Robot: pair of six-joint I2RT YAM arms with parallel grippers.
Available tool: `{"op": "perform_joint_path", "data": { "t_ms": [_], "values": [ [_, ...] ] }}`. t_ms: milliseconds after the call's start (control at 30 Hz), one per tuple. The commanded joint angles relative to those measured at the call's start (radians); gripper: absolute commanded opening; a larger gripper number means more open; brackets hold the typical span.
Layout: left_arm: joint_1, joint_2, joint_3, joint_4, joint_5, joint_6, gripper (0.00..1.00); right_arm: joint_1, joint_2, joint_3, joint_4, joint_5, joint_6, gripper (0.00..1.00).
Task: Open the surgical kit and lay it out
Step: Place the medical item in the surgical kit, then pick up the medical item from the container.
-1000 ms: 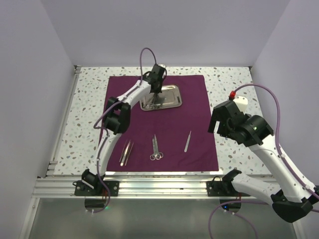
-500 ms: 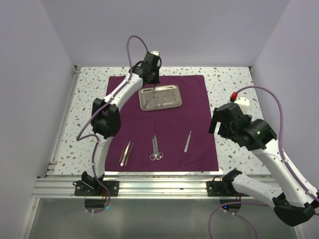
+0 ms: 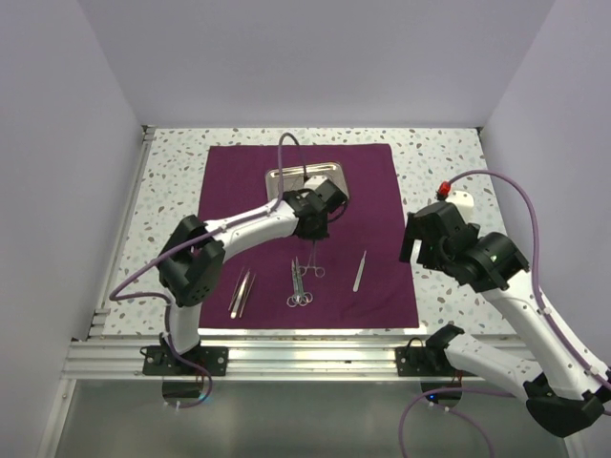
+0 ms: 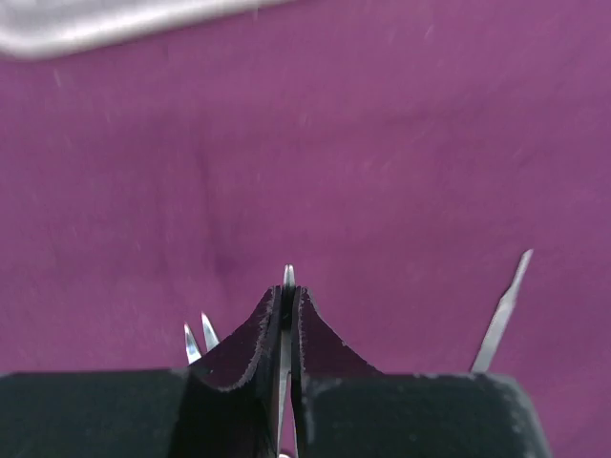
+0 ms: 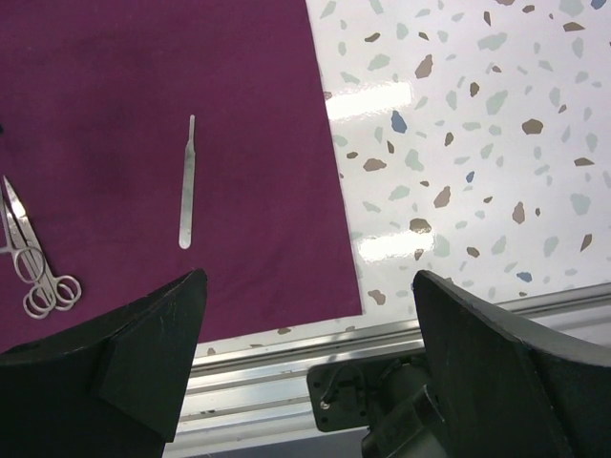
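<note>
Surgical kit (image 3: pixel 372 200) lies opened on the speckled table (image 3: pixel 172 191). Top view: purple cloth (image 3: pixel 229 181) is spread flat, w/ the steel tray (image 3: pixel 286 176) on its far-centre part, partly hidden behind the left arm. Laid out on the near half, L to R: tweezers (image 3: pixel 242 291), scissors (image 3: pixel 299 288), slim flat handle (image 3: pixel 360 270), each apart from the others. Left gripper (image 3: pixel 311 243) points down over mid-cloth, just near side of the tray, clamped on a ring-handled instrument (image 3: pixel 312 265) that hangs below it, rings lowest, just above/right of the scissors' tips; can't tell if it touches the cloth. Right gripper (image 3: pixel 420 239) hovers at the cloth's right edge, carrying nothing. Left wrist view: fingers (image 4: pixel 250 348) are pressed together w/ a thin steel tip poking out between them; cloth fills the bkgd, two pointed tips show lower left, the slim handle's end lower right, a blurred tray edge top left. Right wrist view: jaws spread wide and bare, cloth's right edge and table between them, slim handle and scissors on the cloth to the left, aluminium rail (image 5: pixel 286 382) along the bottom.
</note>
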Motion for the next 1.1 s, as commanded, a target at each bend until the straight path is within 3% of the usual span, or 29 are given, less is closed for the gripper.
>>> {"op": "perform_joint_path", "data": {
  "t_ms": [0,200,233,267,367,533,767,1067],
  "values": [
    [-0.014,-0.069,-0.049,-0.009,-0.076,-0.137,0.00,-0.002,-0.003,0.000,0.025,-0.009,-0.028,0.93],
    [-0.051,-0.080,-0.091,-0.036,-0.070,-0.173,0.02,-0.003,-0.009,-0.018,0.027,-0.006,-0.035,0.93],
    [-0.049,-0.079,-0.092,-0.042,-0.057,-0.174,0.08,-0.002,-0.014,-0.021,0.025,-0.006,-0.032,0.93],
    [-0.051,-0.079,-0.092,-0.052,-0.051,-0.171,0.21,-0.002,-0.017,-0.023,0.025,-0.005,-0.030,0.93],
    [-0.049,-0.086,-0.091,-0.056,-0.030,-0.150,0.37,-0.002,-0.024,-0.032,0.018,0.009,-0.021,0.93],
    [-0.034,-0.088,-0.031,-0.069,-0.121,-0.049,0.55,-0.002,-0.037,-0.018,-0.004,0.035,0.001,0.93],
    [0.166,0.027,0.105,0.075,-0.089,0.229,0.57,-0.002,-0.034,-0.003,-0.043,0.056,0.031,0.93],
    [0.244,0.424,0.558,0.076,-0.123,0.465,0.57,-0.003,0.011,0.044,-0.085,0.092,0.077,0.93]
  ]
}}
